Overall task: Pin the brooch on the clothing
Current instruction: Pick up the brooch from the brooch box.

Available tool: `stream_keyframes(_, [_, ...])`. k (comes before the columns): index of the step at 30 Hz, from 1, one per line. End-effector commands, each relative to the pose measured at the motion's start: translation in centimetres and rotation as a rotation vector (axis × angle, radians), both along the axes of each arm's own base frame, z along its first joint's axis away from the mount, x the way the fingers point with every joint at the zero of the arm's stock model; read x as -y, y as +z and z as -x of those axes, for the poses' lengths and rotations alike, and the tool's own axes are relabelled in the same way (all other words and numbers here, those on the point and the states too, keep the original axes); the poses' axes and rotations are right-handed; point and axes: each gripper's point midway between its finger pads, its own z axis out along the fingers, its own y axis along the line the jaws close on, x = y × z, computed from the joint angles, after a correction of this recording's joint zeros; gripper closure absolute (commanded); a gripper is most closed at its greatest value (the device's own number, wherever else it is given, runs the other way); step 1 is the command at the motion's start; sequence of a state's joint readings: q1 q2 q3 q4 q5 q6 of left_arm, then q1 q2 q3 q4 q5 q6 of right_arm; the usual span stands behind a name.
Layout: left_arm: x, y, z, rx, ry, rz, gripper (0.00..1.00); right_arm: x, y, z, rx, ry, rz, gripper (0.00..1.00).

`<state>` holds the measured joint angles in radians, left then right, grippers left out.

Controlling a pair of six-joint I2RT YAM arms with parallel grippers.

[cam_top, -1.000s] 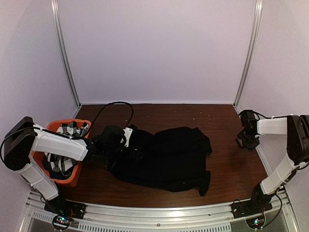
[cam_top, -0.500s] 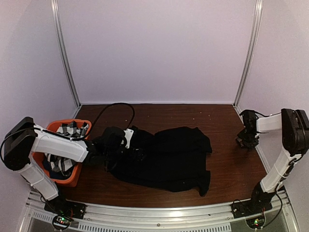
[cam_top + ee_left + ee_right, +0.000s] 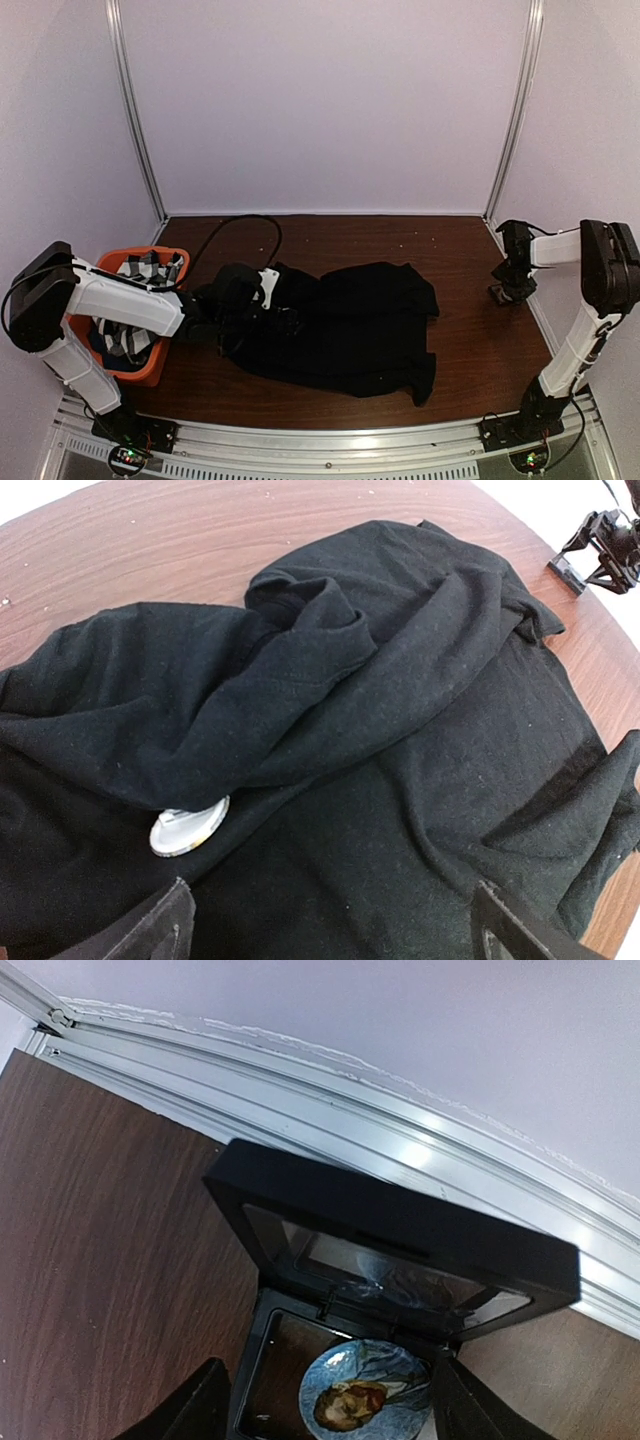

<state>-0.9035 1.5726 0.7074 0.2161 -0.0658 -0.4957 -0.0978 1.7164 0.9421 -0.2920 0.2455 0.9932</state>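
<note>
While the round blue portrait brooch point(image 3: 365, 1397) lies in its open black display box point(image 3: 330, 1200), the right gripper point(image 3: 330, 1405) hangs over it, jaws part-open and empty, straddling the box — placed for a pick. Well apart, the left gripper point(image 3: 330, 935) spreads wide above the crumpled black T-shirt point(image 3: 400, 730) — likely to steady it.

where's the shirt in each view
top external: the shirt lies rumpled across the middle of the table.
left wrist: it fills most of the picture.
right wrist: not in it.
shared landmark: the right gripper, at the table's right edge in the top view and in the top right corner of the left wrist view.
</note>
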Motion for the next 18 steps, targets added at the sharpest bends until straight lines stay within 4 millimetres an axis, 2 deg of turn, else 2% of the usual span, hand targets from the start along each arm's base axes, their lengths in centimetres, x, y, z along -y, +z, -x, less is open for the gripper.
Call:
stream_keyframes(1, [1.0, 0.9, -0.4, 0.025, -0.009, 0.027, 0.02, 0.9, -0.9, 0.7, -0.063, -0.01, 0.025, 0.29])
stream_keyframes(8, [1.0, 0.4, -0.4, 0.016, -0.004, 0.015, 0.02, 1.4, -1.8, 1.1, -0.075, -0.018, 0.025, 0.3])
stream_keyframes(12, [1.0, 0.2, -0.4, 0.014, -0.002, 0.015, 0.02, 0.8, -2.1, 1.0, -0.071, 0.003, -0.016, 0.31])
stream_keyframes(18, [1.4, 0.1, -0.5, 0.012, -0.007, 0.016, 0.02, 0.7, -0.1, 0.8, -0.025, 0.021, 0.0, 0.33])
